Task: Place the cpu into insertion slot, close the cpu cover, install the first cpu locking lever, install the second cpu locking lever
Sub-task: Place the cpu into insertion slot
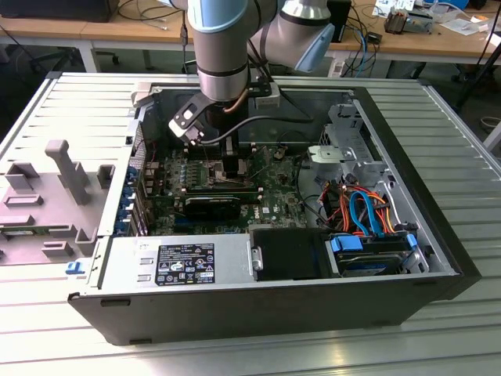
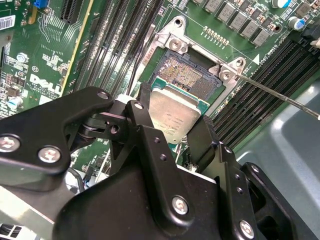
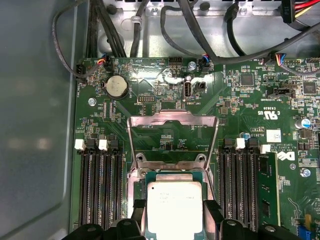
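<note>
My gripper [image 2: 174, 125] is shut on the cpu [image 2: 172, 119], a small square chip with a silver-grey top, pinched by its two opposite edges between the black fingers [image 2: 142, 112]. The chip hangs just over the insertion slot [image 2: 189, 75] and covers part of it, leaving a field of gold contacts bare beyond its edge. In the first wrist view the cpu [image 3: 175, 207] sits between the fingertips [image 3: 136, 212], and the cpu cover [image 3: 172, 131] stands swung open behind the socket. A thin metal locking lever [image 2: 280, 97] sticks out sideways from a socket corner. In the exterior view the gripper [image 1: 227, 160] reaches down inside the computer case.
Black memory slots [image 3: 100, 185] flank the socket on both sides, one of them holding a module [image 3: 267, 185]. Cables [image 3: 165, 20] run along the case wall behind the green board [image 1: 270, 192]. A power supply [image 1: 180, 262] and a drive bay with orange and blue cables [image 1: 364, 215] fill the near side.
</note>
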